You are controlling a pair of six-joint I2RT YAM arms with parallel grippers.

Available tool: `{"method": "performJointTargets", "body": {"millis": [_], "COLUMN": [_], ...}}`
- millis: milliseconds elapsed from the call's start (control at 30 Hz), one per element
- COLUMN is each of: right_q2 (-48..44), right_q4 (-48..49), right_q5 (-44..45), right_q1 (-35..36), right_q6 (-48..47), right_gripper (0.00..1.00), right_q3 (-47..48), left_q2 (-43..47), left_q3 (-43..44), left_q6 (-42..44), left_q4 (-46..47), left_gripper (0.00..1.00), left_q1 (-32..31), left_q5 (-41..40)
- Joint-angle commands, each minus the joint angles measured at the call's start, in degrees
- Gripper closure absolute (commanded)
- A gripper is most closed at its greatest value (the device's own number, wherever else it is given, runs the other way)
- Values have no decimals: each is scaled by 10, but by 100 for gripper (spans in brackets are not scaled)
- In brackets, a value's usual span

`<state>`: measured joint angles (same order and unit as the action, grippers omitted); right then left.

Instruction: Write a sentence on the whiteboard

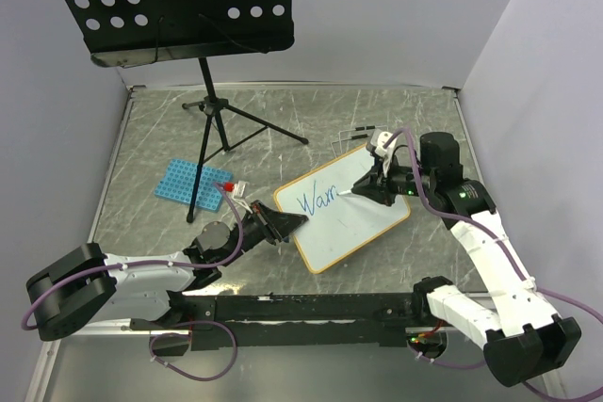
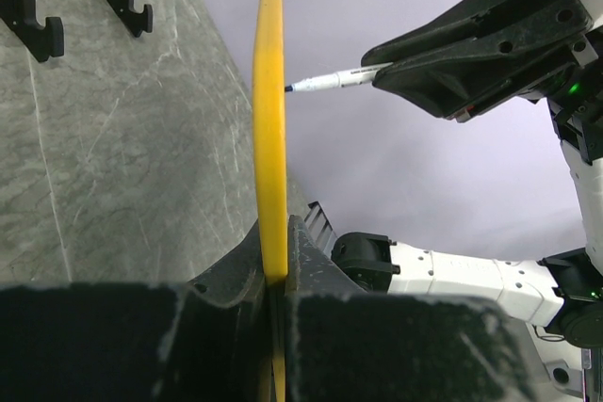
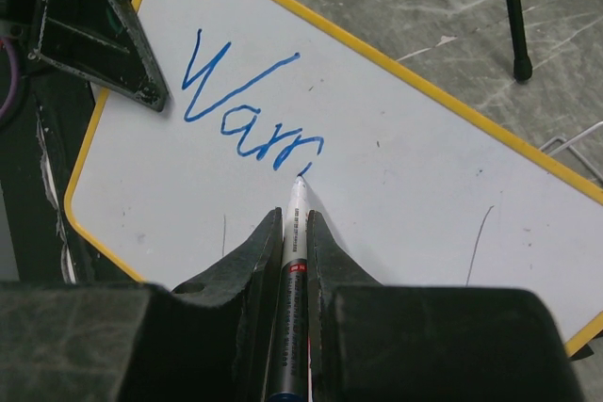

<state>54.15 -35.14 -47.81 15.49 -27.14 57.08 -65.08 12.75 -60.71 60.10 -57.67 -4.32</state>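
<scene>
The whiteboard (image 1: 363, 218), white with a yellow-orange frame, is held up tilted above the table's middle. Blue writing (image 1: 317, 201) on it reads "Warn"; it also shows in the right wrist view (image 3: 247, 110). My left gripper (image 1: 283, 225) is shut on the whiteboard's left edge; in the left wrist view the frame (image 2: 271, 138) runs edge-on between the jaws. My right gripper (image 1: 369, 189) is shut on a white marker (image 3: 294, 261), its tip touching the board just right of the last letter. The marker also shows in the left wrist view (image 2: 334, 79).
A black perforated music stand (image 1: 174, 2) on a tripod (image 1: 215, 120) stands at the back left. A blue perforated rack (image 1: 193, 181) lies left of the board. A small red-and-white cable plug on my left arm shows by it. A wire holder (image 1: 358, 138) lies behind the board.
</scene>
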Motion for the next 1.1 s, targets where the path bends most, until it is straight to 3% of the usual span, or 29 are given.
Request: {"method": "performJointTargets", "body": {"millis": [0,1067], "right_q2": [-12,30], "right_q4": [-11,73], "right_q5": [-9,33], "right_q1": [-4,-6], "right_q6": [-15,45], "right_gripper": [100,100], "right_q3": [-7,28], "left_q2": [20,18], "left_q3": [13,13], "left_q6": [-10,-10], "left_q4": [107,110], "left_gripper": [99,99], "left_q1": [0,0], "left_q5": [7,9]}}
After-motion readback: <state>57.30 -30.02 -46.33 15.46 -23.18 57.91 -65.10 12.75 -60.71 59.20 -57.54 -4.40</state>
